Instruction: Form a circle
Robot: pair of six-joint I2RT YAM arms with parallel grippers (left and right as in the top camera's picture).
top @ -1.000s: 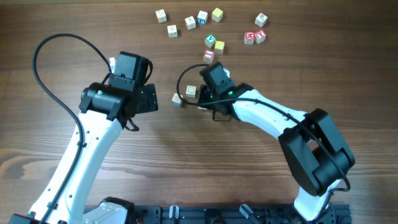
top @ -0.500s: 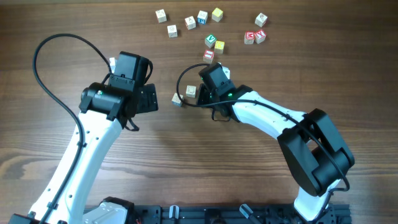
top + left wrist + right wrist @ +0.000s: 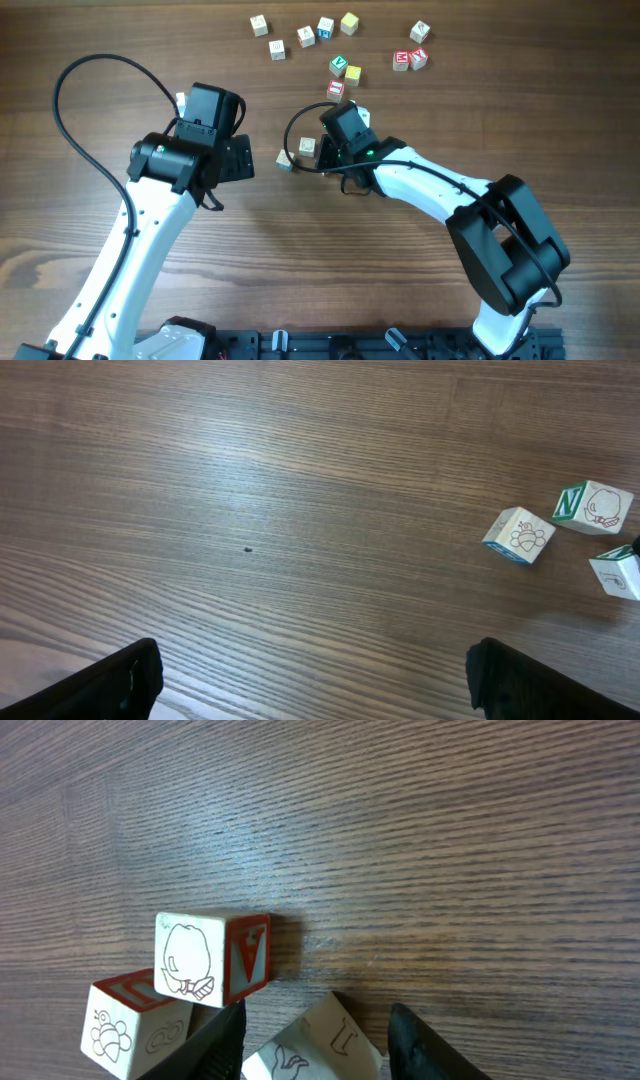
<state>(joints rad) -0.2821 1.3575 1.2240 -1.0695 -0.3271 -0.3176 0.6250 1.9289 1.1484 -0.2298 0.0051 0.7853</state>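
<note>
While the left gripper [image 3: 320,690] is hanging over bare desk [image 3: 250,480] with its jaws standing fully wide and nothing between them, the right gripper [image 3: 314,1032] is sitting low near the middle of the desk. Its 2 fingers [image 3: 225,1040] are flanking a pale cube [image 3: 320,1052] that is lying tilted, with an "I" showing on its upper face. The fingers are lying close on either side of that cube, but I cannot tell whether they are pressing it or standing free of it.

The circle [image 3: 306,146] is, by my reading, only starting to take shape here. 2 more cubes are sitting close together just ahead of the jaws: an A-faced cube [image 3: 212,958] and a red-topped cube [image 3: 130,1025]. I cannot tell whether these 2 are touching. A yellow cube [image 3: 352,74] and a red-faced cube [image 3: 336,88] are sitting farther up the desk, beside a green-faced cube [image 3: 340,66] that is probably not belonging to the ring.

These cubes are looking like small, light, rigid wood with smooth printed faces. They are likely sliding easily on the desk and tipping onto an edge if pinched off-centre. Taking hold across 2 opposite flat faces, low and square, is looking safest. Nudging a neighbour is looking like the main risk in so tight a group.
</note>
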